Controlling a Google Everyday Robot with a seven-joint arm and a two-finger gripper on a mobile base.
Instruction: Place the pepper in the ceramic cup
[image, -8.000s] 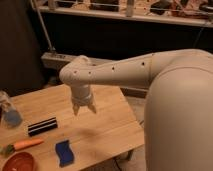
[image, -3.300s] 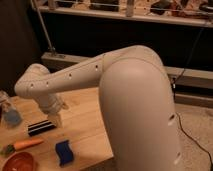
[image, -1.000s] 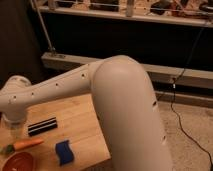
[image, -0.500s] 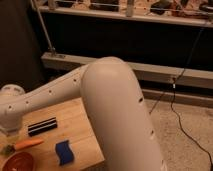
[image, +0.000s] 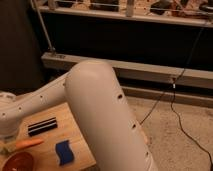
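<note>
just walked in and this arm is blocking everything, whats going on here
The robot's arm reaches left across the wooden table, its gripper raised at the left edge, near the pepper. The pepper lies on the table, not picked up, near a reddish-brown bowl and a blue sponge. No ceramic cup is visible.
</note>
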